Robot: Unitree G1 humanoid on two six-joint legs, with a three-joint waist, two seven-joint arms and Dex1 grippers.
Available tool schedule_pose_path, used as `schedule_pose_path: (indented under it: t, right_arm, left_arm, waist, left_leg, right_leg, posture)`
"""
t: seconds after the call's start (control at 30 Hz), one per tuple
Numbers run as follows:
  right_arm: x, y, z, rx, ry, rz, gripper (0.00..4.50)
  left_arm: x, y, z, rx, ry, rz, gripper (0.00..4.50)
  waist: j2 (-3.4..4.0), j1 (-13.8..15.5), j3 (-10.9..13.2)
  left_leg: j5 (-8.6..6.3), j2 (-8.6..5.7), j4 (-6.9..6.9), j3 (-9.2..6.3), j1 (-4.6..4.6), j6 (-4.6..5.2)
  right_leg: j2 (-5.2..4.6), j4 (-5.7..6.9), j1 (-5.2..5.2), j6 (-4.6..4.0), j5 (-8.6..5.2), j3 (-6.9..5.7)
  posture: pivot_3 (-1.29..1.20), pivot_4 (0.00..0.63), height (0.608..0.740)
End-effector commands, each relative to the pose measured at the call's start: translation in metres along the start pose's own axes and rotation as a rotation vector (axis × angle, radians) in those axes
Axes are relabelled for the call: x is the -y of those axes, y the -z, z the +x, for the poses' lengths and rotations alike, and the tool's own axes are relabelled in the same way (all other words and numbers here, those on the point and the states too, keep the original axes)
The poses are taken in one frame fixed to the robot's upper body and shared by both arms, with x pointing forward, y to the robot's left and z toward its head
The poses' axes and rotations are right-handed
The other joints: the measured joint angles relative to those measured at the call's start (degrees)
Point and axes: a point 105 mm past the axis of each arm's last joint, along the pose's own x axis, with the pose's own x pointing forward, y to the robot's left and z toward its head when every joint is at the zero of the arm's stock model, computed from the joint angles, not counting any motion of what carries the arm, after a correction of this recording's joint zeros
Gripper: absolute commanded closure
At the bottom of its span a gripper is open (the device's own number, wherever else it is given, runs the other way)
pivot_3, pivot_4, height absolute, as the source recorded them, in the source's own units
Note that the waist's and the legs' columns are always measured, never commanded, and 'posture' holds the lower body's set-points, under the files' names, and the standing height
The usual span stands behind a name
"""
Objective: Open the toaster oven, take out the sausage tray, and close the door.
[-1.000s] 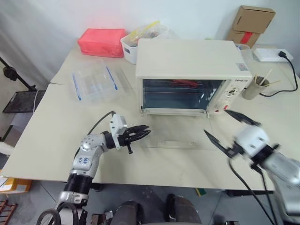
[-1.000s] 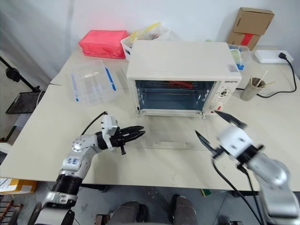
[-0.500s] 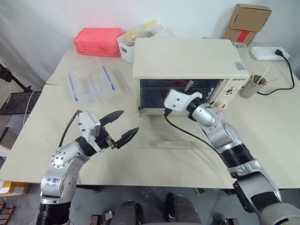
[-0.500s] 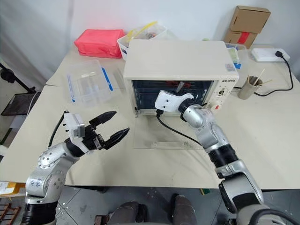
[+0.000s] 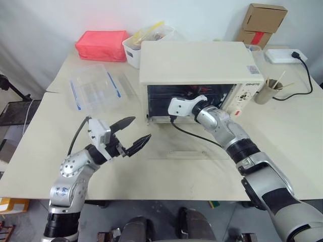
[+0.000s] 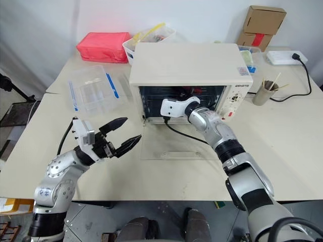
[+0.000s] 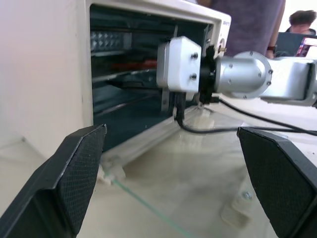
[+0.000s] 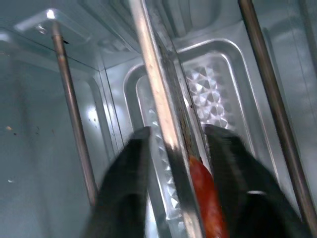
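My right tool (image 8: 173,163) reaches inside the toaster oven (image 5: 197,65), fingers straddling the sausage tray (image 8: 168,124) rim; my left tool (image 5: 132,135) hangs spread wide.

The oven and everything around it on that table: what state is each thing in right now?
toaster oven: open, right arm reaching inside.
door: folded down flat on the table.
sausage tray: inside the oven, its rim between the right gripper's fingers.
sausage: lying on the tray.
right gripper: closing around the tray's rim.
left gripper: open, holding nothing, above the table.
clear plastic container: closed, blue clips.
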Motion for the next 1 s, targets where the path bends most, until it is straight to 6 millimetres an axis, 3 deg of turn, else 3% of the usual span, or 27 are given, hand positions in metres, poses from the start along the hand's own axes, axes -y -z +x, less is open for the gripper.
schedule_pose_path:
  t: [0.03, 0.07, 0.2, 0.5, 0.67, 1.0]
  right_arm:
    - [0.014, -0.01, 0.003, 0.052, 0.049, -0.023, 4.24]
    - [0.014, -0.011, 0.002, 0.054, 0.049, -0.027, 4.42]
    - [0.019, -0.015, 0.0, 0.083, 0.067, -0.047, 4.44]
    - [0.029, -0.033, -0.011, 0.152, 0.066, -0.084, 4.44]
    - [0.022, -0.046, -0.043, 0.174, 0.032, -0.097, 4.44]
    - [0.007, -0.045, -0.11, 0.089, -0.068, -0.137, 4.44]
  left_arm:
    - [-0.009, -0.004, 0.024, 0.037, 0.046, -0.002, 0.0]
    - [-0.012, -0.005, 0.029, 0.045, 0.047, -0.003, 0.0]
    - [-0.026, -0.015, 0.055, 0.085, 0.067, -0.018, 0.0]
    - [-0.046, -0.033, 0.079, 0.135, 0.078, -0.018, 0.0]
    - [-0.048, -0.035, 0.079, 0.138, 0.103, -0.033, 0.0]
    - [-0.051, -0.029, 0.067, 0.131, 0.096, -0.098, 0.0]
  waist:
    - [-0.09, 0.11, -0.04]
    - [-0.19, 0.02, -0.1]
    - [-0.21, 0.07, -0.1]
    - [-0.24, 0.35, -0.05]
    - [-0.23, 0.6, -0.04]
    - [-0.23, 1.88, -0.01]
  left_leg:
    - [0.01, -0.01, 0.01, -0.02, 0.0, 0.0]
    - [0.02, 0.01, 0.02, -0.01, 0.0, -0.01]
    - [0.02, 0.05, 0.0, -0.04, -0.01, -0.02]
    - [0.05, -0.01, 0.06, -0.15, -0.2, 0.01]
    - [0.05, -0.02, 0.09, -0.32, -0.57, 0.01]
    - [0.08, -0.05, 0.16, -0.25, -0.65, 0.05]
  right_leg:
    - [0.01, 0.02, 0.02, 0.0, 0.0, -0.01]
    - [0.05, -0.02, 0.02, 0.0, 0.0, -0.01]
    - [0.11, -0.04, 0.04, 0.0, 0.0, -0.03]
    - [0.08, -0.11, 0.01, 0.05, 0.03, -0.11]
    - [0.09, -0.14, -0.24, 0.06, 0.03, -0.25]
    - [0.12, -0.16, -0.28, 0.1, 0.04, -0.22]
  posture:
    - [0.0, 0.15, 0.74]
    - [0.0, 0.15, 0.74]
    - [0.0, 0.15, 0.74]
    - [0.0, 0.15, 0.74]
    - [0.0, 0.15, 0.74]
    - [0.0, 0.15, 0.74]
